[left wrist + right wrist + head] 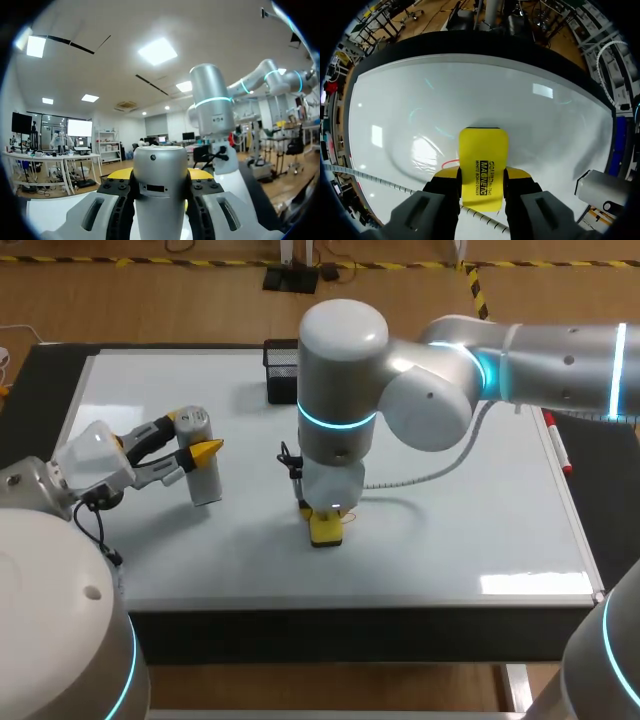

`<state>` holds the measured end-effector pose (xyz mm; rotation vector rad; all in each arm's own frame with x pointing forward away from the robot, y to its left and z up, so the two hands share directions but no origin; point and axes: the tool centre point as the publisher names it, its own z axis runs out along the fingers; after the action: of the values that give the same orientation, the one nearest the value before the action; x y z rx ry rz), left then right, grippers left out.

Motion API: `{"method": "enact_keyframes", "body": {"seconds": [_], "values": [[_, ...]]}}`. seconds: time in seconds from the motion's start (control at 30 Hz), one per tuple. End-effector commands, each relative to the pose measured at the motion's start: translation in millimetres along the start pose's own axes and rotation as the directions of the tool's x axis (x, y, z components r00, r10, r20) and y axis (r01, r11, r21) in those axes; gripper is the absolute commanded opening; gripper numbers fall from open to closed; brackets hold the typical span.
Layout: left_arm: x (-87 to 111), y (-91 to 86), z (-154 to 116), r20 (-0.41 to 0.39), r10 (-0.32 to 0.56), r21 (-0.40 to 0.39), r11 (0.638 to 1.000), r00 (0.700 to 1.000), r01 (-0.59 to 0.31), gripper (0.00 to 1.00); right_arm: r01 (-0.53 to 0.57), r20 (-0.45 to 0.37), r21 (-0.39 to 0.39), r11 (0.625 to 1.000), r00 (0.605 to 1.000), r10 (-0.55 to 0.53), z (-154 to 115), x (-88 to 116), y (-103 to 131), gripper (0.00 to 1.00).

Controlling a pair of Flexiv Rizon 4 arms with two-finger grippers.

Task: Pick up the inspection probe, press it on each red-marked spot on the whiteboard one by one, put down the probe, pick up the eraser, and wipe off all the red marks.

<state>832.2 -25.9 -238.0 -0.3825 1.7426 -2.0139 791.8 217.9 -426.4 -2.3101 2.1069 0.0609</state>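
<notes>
The inspection probe (204, 480), a grey cylinder, stands upright on the left part of the whiteboard (450, 530). My left gripper (190, 435) is shut on its upper part; in the left wrist view the probe (160, 195) fills the gap between the fingers (120, 200). Near the board's middle front, my right gripper (325, 512) points straight down, shut on the yellow eraser (325, 531). The eraser (483, 167) lies flat against the board in the right wrist view. A short piece of a red mark (449, 163) shows beside the eraser; the rest is hidden under it.
A black mesh holder (281, 370) stands at the back of the board. A red marker (557, 445) lies along the right edge. A white coiled cable (440, 472) hangs from my right arm over the board.
</notes>
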Motion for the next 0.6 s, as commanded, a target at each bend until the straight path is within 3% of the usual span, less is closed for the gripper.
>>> {"method": "enact_keyframes", "body": {"seconds": [0.03, 0.6], "values": [[0.4, -1.3, -1, 0.001, 0.001, 0.000, 1.000, 1.000, -0.001, 0.00, -0.002, -0.007, 0.005, 1.000, 1.000, 0.002, 3, 8, -1, 0.00], [0.4, -1.3, -1, 0.001, 0.001, 0.000, 1.000, 1.000, -0.001, 0.00, -0.112, -0.031, 0.043, 0.993, 0.993, 0.113, 1, 58, -8, 0.00]]}}
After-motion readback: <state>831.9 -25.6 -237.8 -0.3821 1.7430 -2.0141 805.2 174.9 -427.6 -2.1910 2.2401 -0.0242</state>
